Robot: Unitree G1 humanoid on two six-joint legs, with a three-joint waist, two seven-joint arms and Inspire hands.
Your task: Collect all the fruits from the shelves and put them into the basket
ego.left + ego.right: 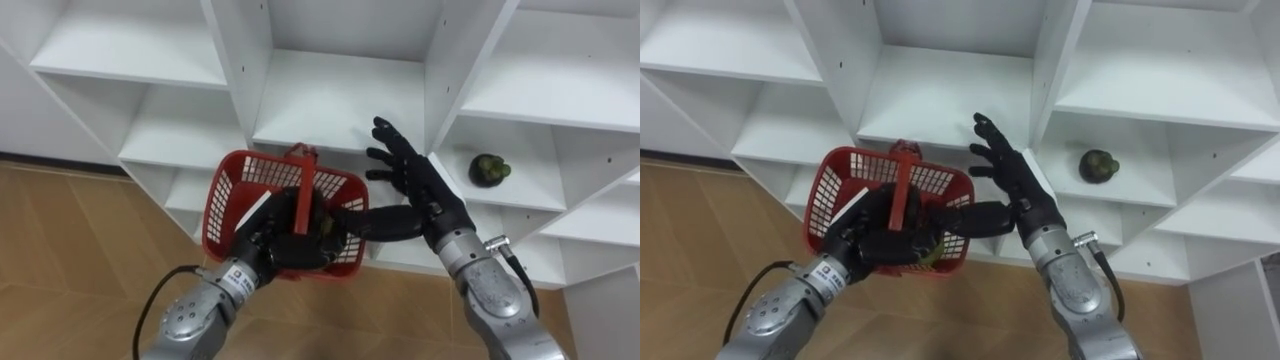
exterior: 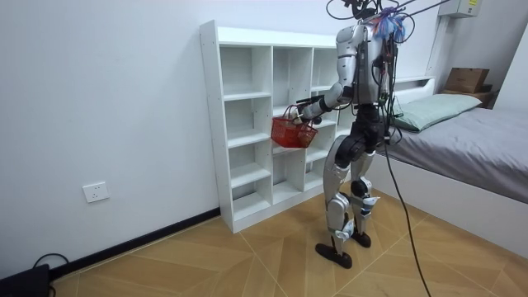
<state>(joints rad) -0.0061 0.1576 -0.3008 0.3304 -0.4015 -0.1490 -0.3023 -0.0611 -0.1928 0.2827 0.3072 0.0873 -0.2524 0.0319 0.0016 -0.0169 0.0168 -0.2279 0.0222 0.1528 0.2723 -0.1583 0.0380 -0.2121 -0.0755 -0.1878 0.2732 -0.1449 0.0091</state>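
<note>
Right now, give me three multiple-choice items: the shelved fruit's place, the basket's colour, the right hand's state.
1. Where is the dark green fruit? A) in the compartment right of the right hand B) on the floor C) in the right hand
2. The plastic basket is: A) blue B) red C) white
3. The right hand is: A) shut on the fruit B) open, fingers spread C) curled round the basket handle
Answers: 1A, it rests on the white shelf unit past a divider; 2B, its mesh walls are red; 3B, its straight fingers hold nothing; the left hand grips the handle.
</note>
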